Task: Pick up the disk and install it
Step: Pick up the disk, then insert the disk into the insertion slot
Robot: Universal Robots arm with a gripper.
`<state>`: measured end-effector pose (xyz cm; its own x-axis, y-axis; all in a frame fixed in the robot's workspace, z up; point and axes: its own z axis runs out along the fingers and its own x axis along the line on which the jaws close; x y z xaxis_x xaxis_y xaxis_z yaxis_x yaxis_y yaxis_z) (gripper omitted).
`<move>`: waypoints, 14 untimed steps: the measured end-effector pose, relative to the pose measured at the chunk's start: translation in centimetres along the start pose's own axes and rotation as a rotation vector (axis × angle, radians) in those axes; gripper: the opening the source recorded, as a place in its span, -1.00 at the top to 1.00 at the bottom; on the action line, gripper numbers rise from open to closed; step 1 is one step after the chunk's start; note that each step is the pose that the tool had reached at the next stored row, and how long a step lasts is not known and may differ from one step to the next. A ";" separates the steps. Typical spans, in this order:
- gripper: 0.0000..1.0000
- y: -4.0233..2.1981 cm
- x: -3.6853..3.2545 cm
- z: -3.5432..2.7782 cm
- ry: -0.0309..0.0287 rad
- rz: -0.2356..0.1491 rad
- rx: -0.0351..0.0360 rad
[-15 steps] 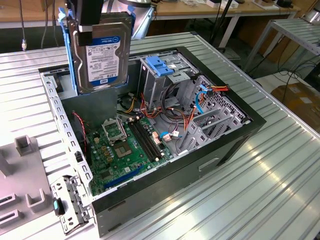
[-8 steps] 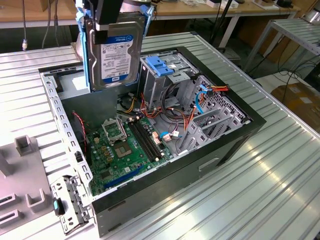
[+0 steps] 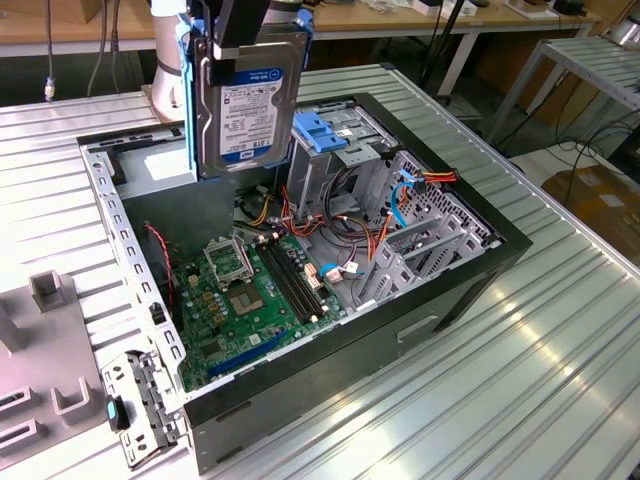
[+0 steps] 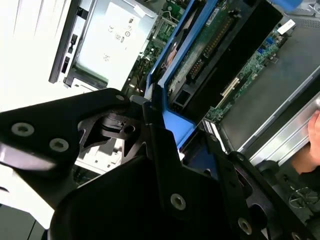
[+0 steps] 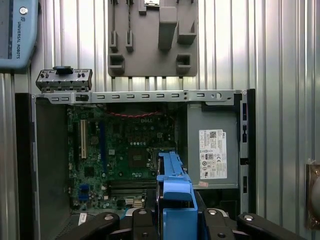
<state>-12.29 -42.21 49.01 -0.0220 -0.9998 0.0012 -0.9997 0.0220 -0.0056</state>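
Gripper [image 3: 240,55], black, pointed straight downward, held high, clamped on the disk [image 3: 250,115], disk hung upright beneath it.

Silver disk [image 3: 250,95] with a white label, blue top band and blue side rails, green motherboard [image 3: 245,300], black case [image 3: 330,385], blue bracket [image 3: 318,132] on a grey cage [image 3: 318,185], red and orange wires [image 3: 378,235], grey power supply [image 5: 212,117] wearing a white sticker, and a ribbed, shiny silver-grey desk [image 3: 540,380].
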 end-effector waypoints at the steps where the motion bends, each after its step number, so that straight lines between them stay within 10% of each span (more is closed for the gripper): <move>1: 0.26 -0.06 0.00 0.00 0.0000 0.000 0.0000; 14: 0.26 -1.21 -0.02 0.01 0.0000 0.000 0.0000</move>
<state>-11.08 -42.22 49.01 -0.0220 -0.9998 0.0012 -0.9997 0.0220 -0.0055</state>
